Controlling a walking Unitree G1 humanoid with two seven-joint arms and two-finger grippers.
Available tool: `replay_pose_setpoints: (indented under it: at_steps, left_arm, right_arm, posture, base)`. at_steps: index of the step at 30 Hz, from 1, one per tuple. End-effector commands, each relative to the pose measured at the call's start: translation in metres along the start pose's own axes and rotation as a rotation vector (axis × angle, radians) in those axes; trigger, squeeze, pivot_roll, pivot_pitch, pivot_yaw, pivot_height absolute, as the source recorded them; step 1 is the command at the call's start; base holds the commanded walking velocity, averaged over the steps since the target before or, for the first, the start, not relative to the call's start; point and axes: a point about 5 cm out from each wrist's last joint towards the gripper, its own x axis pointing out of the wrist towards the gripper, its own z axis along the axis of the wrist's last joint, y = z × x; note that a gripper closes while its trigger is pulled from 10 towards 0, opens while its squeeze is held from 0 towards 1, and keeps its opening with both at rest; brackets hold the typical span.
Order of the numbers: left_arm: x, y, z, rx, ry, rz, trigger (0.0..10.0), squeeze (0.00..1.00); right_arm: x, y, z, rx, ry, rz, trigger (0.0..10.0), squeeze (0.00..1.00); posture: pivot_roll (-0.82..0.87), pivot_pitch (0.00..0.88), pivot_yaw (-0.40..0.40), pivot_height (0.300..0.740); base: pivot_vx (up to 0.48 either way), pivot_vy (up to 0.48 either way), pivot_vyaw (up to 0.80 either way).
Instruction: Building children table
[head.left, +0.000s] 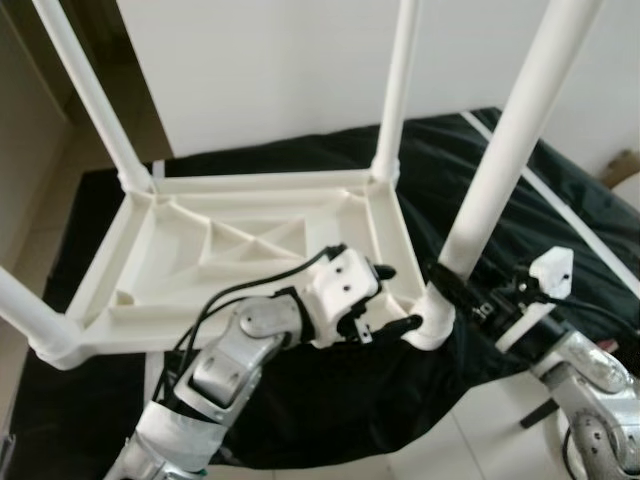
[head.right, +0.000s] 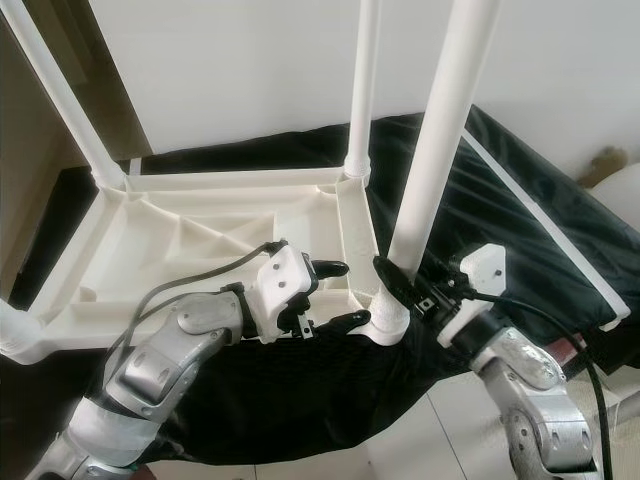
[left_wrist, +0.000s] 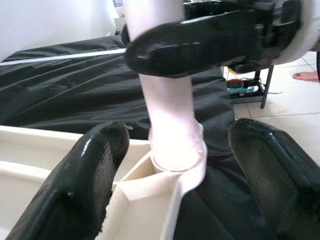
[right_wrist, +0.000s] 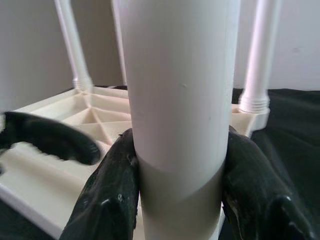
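The white children table (head.left: 160, 290) lies upside down on a black cloth, with its legs standing up. My right gripper (head.right: 395, 278) is shut on the near right leg (head.left: 500, 170) just above its socket; the two black fingers (right_wrist: 107, 195) press against the tube from both sides. My left gripper (head.left: 397, 297) is open at the same corner, one finger over the table's inside and one out past its rim. In the left wrist view the leg's base (left_wrist: 172, 125) stands between the spread fingers (left_wrist: 85, 175), untouched. The far left leg (head.left: 95, 100), far right leg (head.left: 400, 80) and near left leg (head.left: 25, 310) stand in their sockets.
The black cloth (head.left: 330, 400) drapes over the front edge onto pale floor tiles (head.left: 480, 440). A white wall rises behind the table. A small black rack (left_wrist: 250, 85) and a person's bare foot (left_wrist: 305, 76) are on the floor beyond the cloth.
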Motion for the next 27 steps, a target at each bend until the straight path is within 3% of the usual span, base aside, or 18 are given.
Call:
replay_pose_setpoints:
  at_steps: [1,6,14,18,27]
  left_arm:
    - [0.000,-0.002,0.001,0.011,0.003,-0.046,10.0,0.00]
    - [0.001,-0.004,0.000,0.008,0.001,-0.048,10.0,0.00]
    - [0.005,-0.004,0.001,0.009,-0.006,-0.049,10.0,0.00]
    - [0.006,-0.004,0.001,0.009,-0.009,-0.046,10.0,0.00]
    - [0.010,-0.004,0.000,-0.004,-0.015,-0.029,10.0,0.00]
  right_arm:
    - [-0.012,-0.014,-0.037,0.073,0.181,-0.156,10.0,0.00]
    - [0.002,-0.004,-0.035,0.019,0.152,-0.289,10.0,0.00]
    - [0.037,0.025,-0.034,0.092,0.104,-0.634,10.0,0.00]
    - [0.045,0.027,-0.034,0.103,0.103,-0.688,10.0,0.00]
    - [0.044,0.030,-0.025,0.077,0.039,-0.664,10.0,0.00]
  posture:
    - [-0.07,0.037,0.049,0.740]
    - [-0.07,0.032,0.046,0.740]
    - [-0.07,0.013,0.033,0.740]
    - [-0.06,0.006,0.028,0.740]
    - [-0.07,0.000,0.023,0.740]
  base:
    - [0.000,0.000,0.00]
    - [0.000,0.000,0.00]
    - [0.000,0.000,0.00]
    - [0.000,0.000,0.00]
    - [0.000,0.000,0.00]
